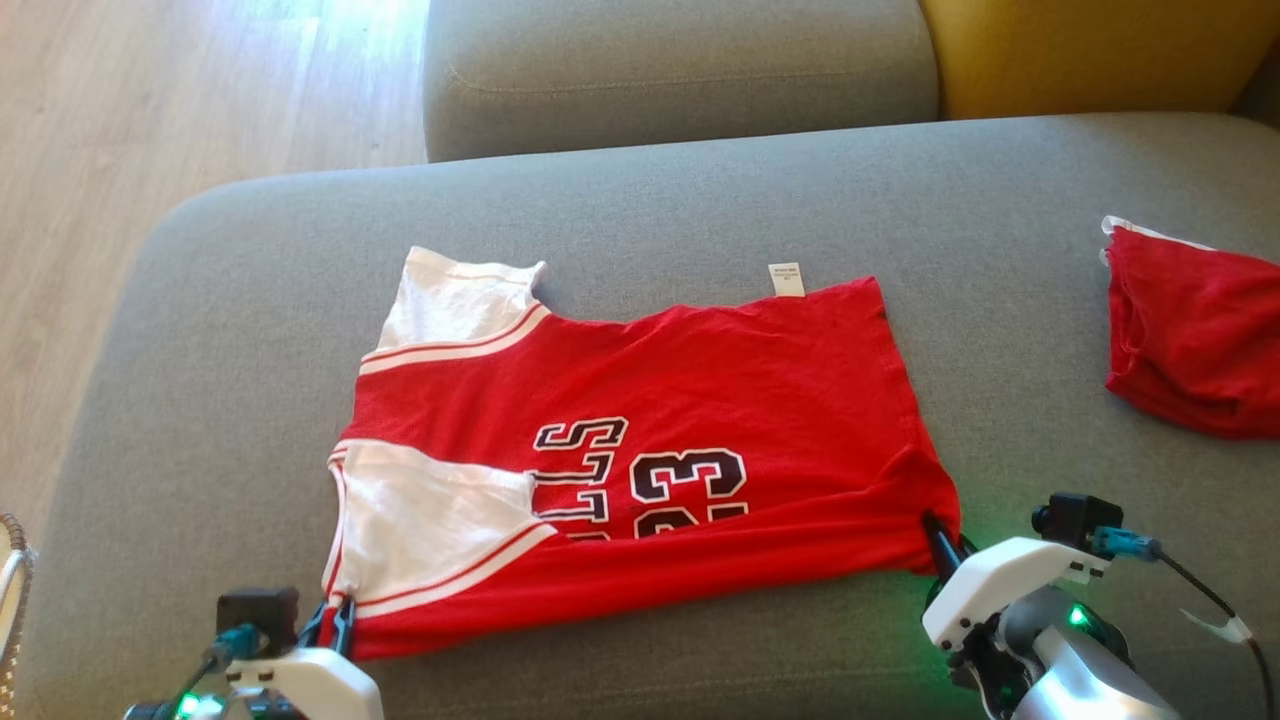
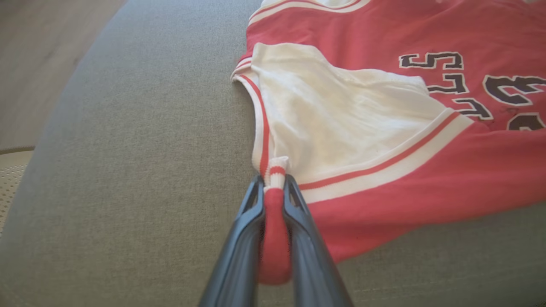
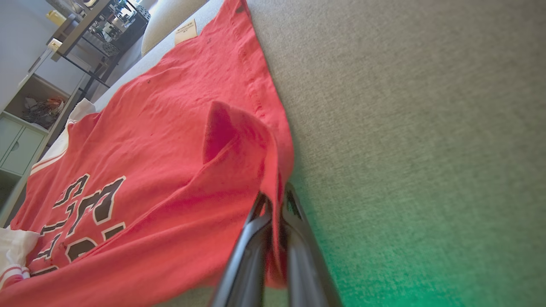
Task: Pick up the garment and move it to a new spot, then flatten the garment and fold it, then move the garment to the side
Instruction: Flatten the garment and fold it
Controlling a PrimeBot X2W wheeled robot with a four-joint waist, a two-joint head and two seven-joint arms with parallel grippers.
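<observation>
Red-and-white garment (image 1: 640,440), black numerals; grey couch (image 1: 1000,200)

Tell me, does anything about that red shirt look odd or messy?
The red jersey lies mostly flat, but its near edge is folded over, hiding part of the number. The corner pinched by the right gripper stands up in a peak, and a white tag pokes out at the far edge.
</observation>
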